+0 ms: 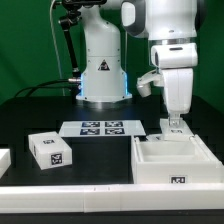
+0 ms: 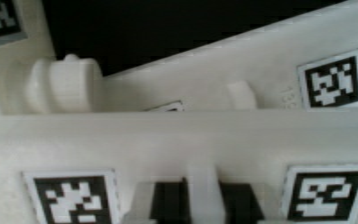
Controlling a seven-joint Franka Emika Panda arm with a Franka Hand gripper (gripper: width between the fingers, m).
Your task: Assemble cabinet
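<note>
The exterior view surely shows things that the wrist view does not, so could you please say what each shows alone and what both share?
Only the exterior view shows the marker board, a small tagged white block toward that view's left, and the arm. Only the wrist view shows round white pegs, close up. Both show the cabinet and the gripper at it.

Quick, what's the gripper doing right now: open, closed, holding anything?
Gripper: jaws closed on a thin white handle of a separate tagged white part.
</note>
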